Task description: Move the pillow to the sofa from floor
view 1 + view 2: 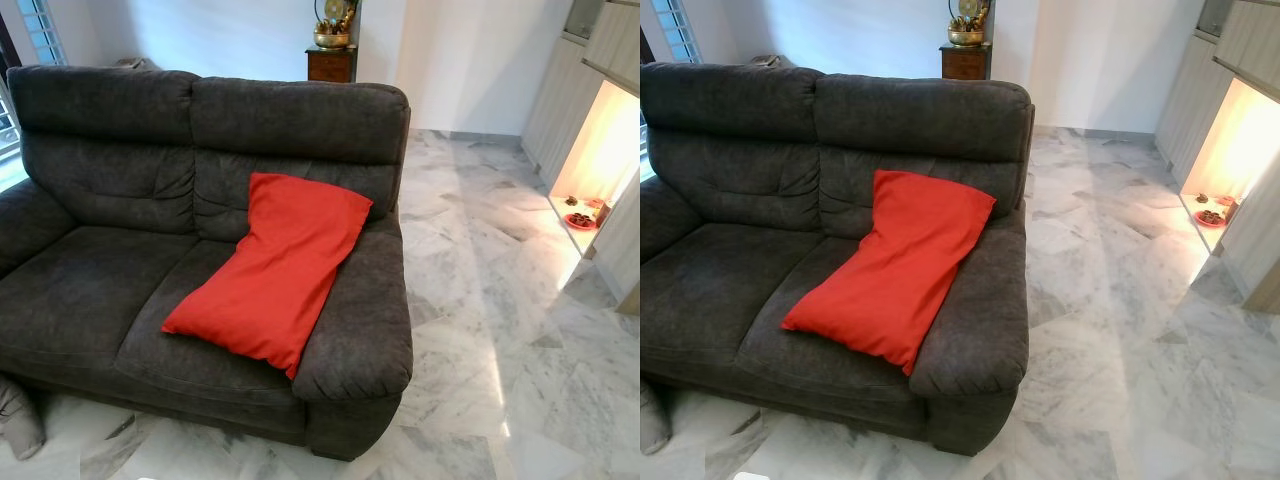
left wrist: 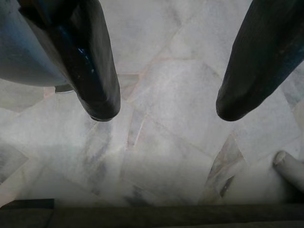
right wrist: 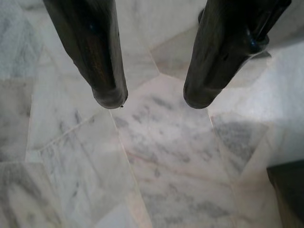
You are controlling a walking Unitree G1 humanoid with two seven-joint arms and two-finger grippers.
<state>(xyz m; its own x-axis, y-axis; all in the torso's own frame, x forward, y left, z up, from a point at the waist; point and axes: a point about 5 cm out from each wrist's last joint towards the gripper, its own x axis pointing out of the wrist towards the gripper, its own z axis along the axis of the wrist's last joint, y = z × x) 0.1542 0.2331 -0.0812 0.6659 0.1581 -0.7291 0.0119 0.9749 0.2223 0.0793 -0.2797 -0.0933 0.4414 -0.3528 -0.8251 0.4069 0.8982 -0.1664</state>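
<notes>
A red pillow [image 1: 272, 268] lies tilted on the dark grey sofa [image 1: 90, 290], resting on the right seat cushion and leaning against the backrest and right armrest. My left gripper [image 2: 164, 107] hangs over the marble floor, open with nothing between its fingers. My right gripper [image 3: 153, 102] also hangs above the marble floor, open and holding nothing.
White-grey marble floor [image 1: 500, 300] stretches to the right of the sofa. A lit niche [image 1: 595, 170] with small objects is in the cabinet wall at far right. A wooden cabinet with a brass bowl [image 1: 331, 50] stands behind the sofa. A grey object [image 1: 18, 415] lies at the sofa's lower left.
</notes>
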